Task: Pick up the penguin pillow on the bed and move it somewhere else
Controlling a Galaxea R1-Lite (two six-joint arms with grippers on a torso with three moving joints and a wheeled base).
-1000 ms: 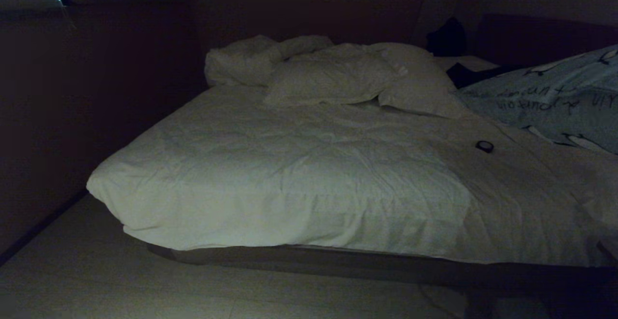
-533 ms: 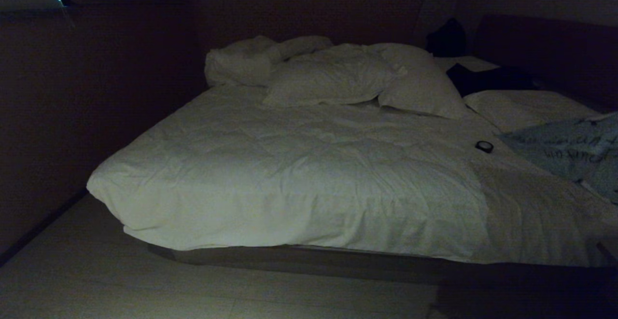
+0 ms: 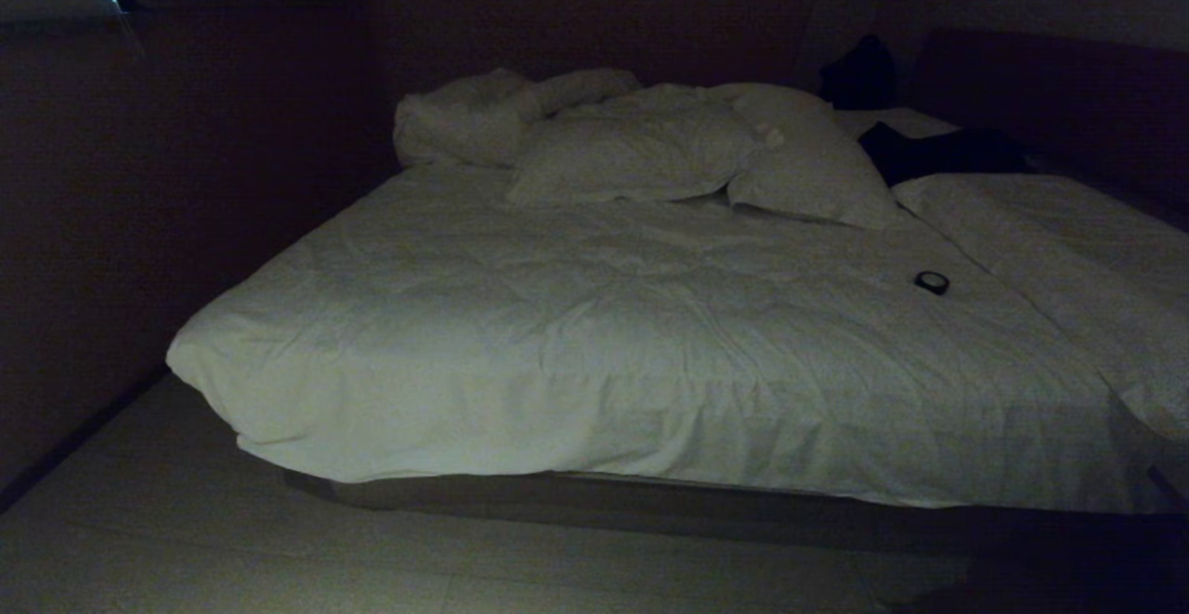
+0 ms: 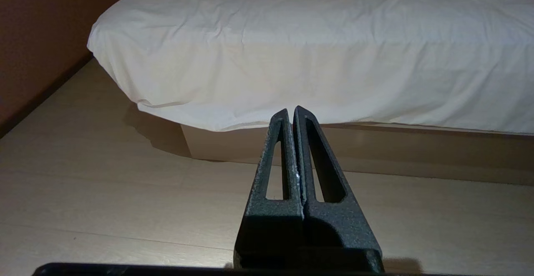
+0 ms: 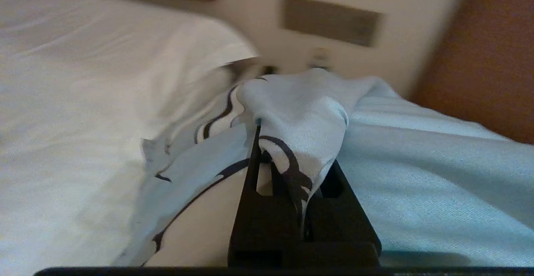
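My right gripper [image 5: 292,159] is pinched tight on a corner of the penguin pillow [image 5: 417,175]. The blue cloth bunches up between the two fingers [image 5: 250,192] and folds over their tips, and the rest of the pillow hangs down on both sides of them. I can see black penguin lines on the cloth. The pillow is off to the right side of the bed [image 3: 576,354], and I cannot see it from my head camera. The white duvet [image 5: 62,100] lies just beside the pillow. My left gripper [image 4: 294,113] is squeezed shut on nothing, low over the wooden floor [image 4: 104,192], pointing at the foot edge of the bed. A small dark round thing [image 3: 932,281] sits on the duvet. White pillows [image 3: 641,150] are piled at the far end.
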